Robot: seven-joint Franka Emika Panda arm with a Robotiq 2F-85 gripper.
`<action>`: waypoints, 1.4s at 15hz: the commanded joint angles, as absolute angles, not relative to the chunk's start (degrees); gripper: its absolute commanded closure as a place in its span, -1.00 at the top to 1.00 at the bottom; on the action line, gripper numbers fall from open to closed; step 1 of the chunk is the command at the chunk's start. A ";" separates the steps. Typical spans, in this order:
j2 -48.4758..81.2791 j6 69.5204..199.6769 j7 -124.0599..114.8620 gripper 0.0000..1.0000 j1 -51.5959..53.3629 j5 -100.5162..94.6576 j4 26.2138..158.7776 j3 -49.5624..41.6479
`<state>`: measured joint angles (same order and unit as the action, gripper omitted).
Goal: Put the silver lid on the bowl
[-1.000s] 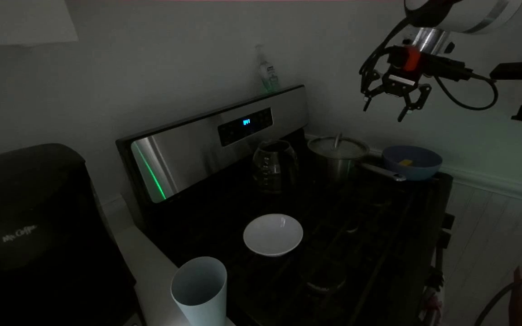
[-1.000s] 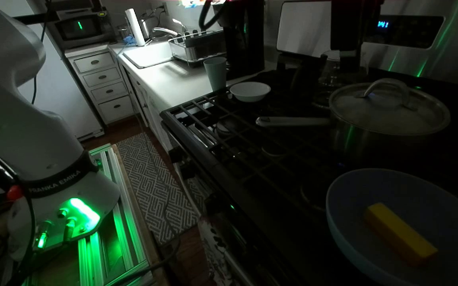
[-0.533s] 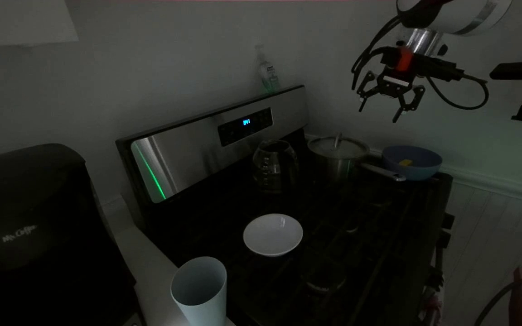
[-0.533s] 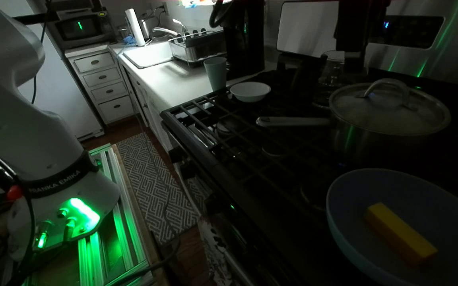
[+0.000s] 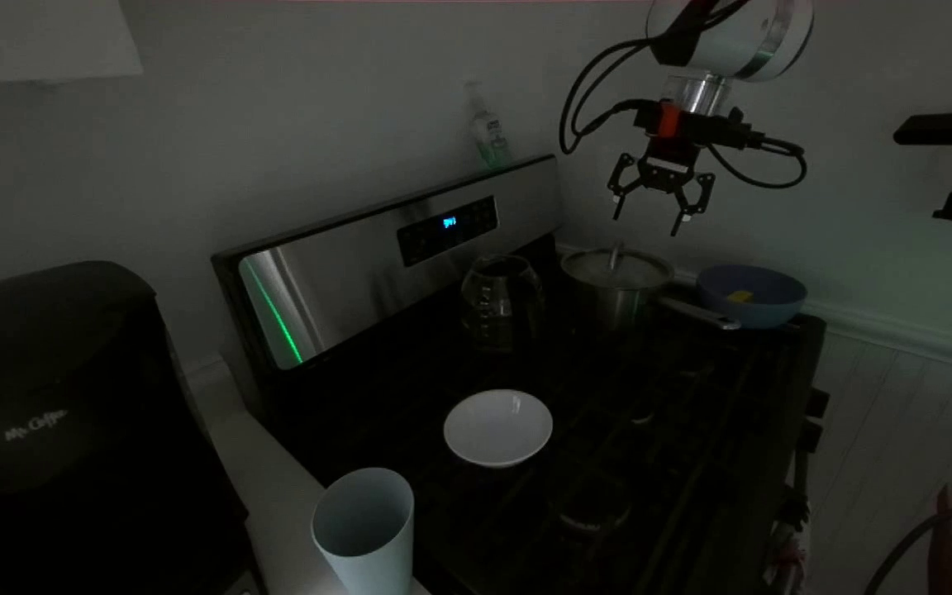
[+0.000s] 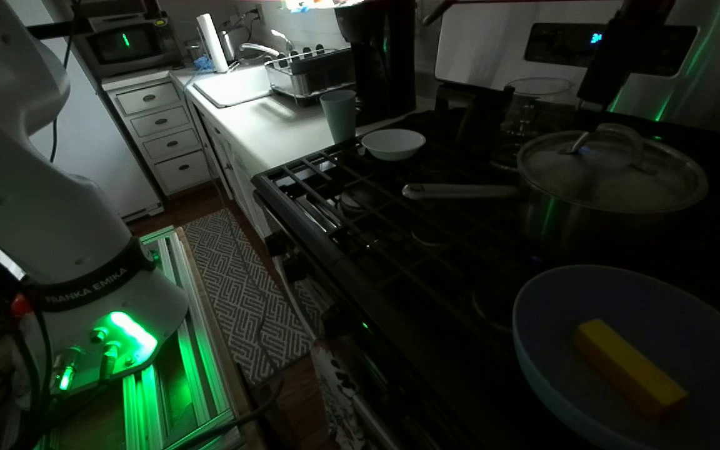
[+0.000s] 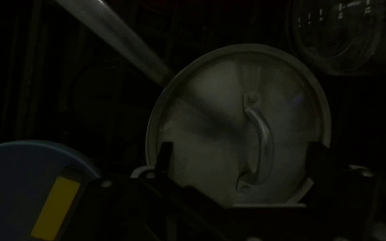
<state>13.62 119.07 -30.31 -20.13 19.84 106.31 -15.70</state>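
Note:
The silver lid (image 5: 641, 271) rests on the steel pot (image 5: 608, 306) at the back of the stove. Its arched metal handle stands up; the lid also shows in an exterior view (image 6: 610, 184) and the wrist view (image 7: 209, 150). The bluish-grey bowl (image 5: 761, 316) stands beside the pot with a yellow block inside; it also shows in an exterior view (image 6: 538, 362) and the wrist view (image 7: 5, 167). My gripper (image 5: 645, 225) is open and empty, above the lid and apart from it. In the wrist view its fingers (image 7: 241, 144) stand on either side of the lid handle.
The pot's long handle (image 6: 460, 191) sticks out over the grates. A glass carafe (image 5: 501, 302) stands close beside the pot. A white bowl (image 5: 498, 428) is on the stove, and a pale cup (image 5: 368, 529) and coffee maker (image 5: 71, 413) stand past it. The stove's back panel (image 5: 344, 273) rises behind.
My gripper has moved from above the bluish-grey bowl's side to over the pot and slightly lower, staying open. The lid, pot and bowl have not moved.

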 commanded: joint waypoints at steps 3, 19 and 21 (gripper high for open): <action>22.78 111.08 -33.34 1.00 -20.62 21.76 95.56 -16.69; 28.83 102.77 -36.52 0.91 -20.05 20.27 85.08 -16.05; 29.14 102.70 -36.81 0.89 -20.06 20.44 85.59 -16.05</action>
<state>27.42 104.73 -35.15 -19.93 20.54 87.69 -16.01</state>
